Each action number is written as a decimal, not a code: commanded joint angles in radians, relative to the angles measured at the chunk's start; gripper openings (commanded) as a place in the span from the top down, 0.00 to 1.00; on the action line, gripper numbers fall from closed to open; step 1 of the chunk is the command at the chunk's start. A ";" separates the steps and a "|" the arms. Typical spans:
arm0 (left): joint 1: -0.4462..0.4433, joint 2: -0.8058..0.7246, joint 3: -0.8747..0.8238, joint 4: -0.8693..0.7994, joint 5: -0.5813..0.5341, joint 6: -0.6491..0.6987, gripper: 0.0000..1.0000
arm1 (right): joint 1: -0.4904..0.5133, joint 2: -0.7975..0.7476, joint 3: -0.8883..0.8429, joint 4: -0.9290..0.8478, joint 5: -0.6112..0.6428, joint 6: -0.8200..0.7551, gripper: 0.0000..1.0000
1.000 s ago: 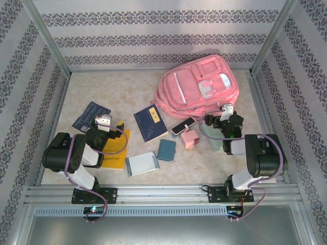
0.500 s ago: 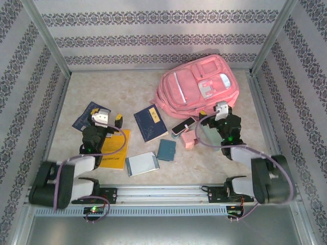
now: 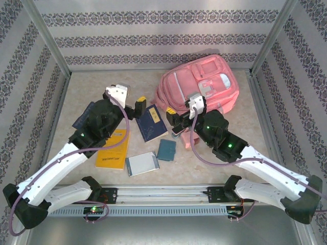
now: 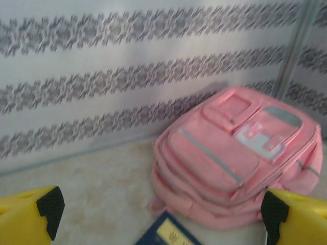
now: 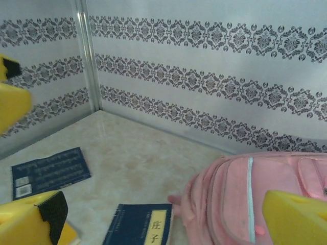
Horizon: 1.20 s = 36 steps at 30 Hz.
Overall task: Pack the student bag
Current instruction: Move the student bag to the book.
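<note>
- Both arms have stretched forward; left gripper, jaws released and empty, hangs just left of the blue book.
- Yellow notebook, silver case, lower centre.
- Right gripper, jaws spread, overhangs the phone before the student bag, upper right.

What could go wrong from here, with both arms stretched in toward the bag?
1. The open left tool and open right tool sit on either side of the dark blue book. A left-arm finger shows in the right wrist view. If both go for the book, they could collide.
2. The student bag shows no open compartment, so anything brought over may just push against the soft fabric.
</note>
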<state>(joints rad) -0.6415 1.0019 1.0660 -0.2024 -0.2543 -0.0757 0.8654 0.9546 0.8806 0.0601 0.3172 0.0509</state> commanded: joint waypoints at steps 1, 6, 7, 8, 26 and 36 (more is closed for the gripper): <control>-0.001 0.060 0.169 -0.543 -0.013 -0.132 0.00 | 0.041 -0.032 0.114 -0.409 0.154 0.162 0.02; 0.033 0.052 0.127 -0.578 0.027 -0.278 0.00 | -0.123 -0.212 -0.038 -0.184 -0.164 0.322 0.02; 0.065 0.034 0.095 -0.543 0.109 -0.304 0.00 | -0.141 -0.230 -0.075 -0.138 -0.180 0.351 0.02; 0.089 0.019 0.072 -0.520 0.171 -0.335 0.00 | -0.148 -0.200 -0.038 -0.213 -0.181 0.341 0.02; 0.307 0.136 0.075 -0.462 0.479 -0.414 0.00 | -0.370 0.505 0.353 -0.484 -0.401 0.299 0.11; 0.370 0.080 -0.060 -0.331 0.547 -0.473 0.00 | -0.496 0.821 0.599 -0.563 -0.379 0.240 0.23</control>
<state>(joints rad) -0.2844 1.0992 1.0088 -0.5980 0.2611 -0.5262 0.3992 1.7412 1.4208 -0.4568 -0.0525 0.3191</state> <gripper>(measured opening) 0.998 0.774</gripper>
